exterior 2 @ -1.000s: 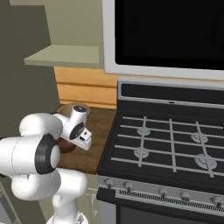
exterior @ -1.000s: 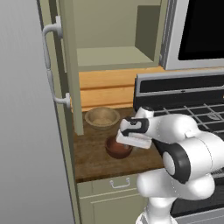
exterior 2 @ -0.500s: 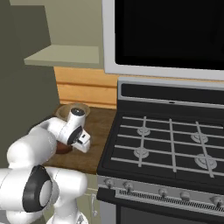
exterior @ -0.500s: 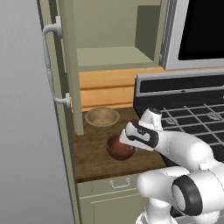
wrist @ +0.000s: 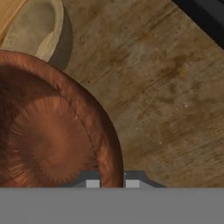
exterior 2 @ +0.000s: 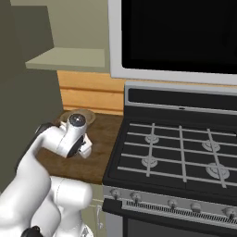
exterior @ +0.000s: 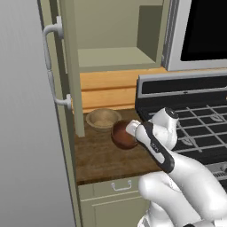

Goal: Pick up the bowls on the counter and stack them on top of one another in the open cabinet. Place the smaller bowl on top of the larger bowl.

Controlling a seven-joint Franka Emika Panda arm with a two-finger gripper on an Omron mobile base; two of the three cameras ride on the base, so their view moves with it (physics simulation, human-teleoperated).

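Two fingertips of my gripper pinch the rim of the smaller bowl, tilted above the counter.
Rigid, light, glossy wood, probably slippery; rim grip suits it; larger bowl sits just beside.

light: even, soft, rendered; no source seen | shadows: a dim one cast by the tan bowl on the counter, far beyond the jaws | glare: none | focus: base views sharp; wood grain softened close around the jaws
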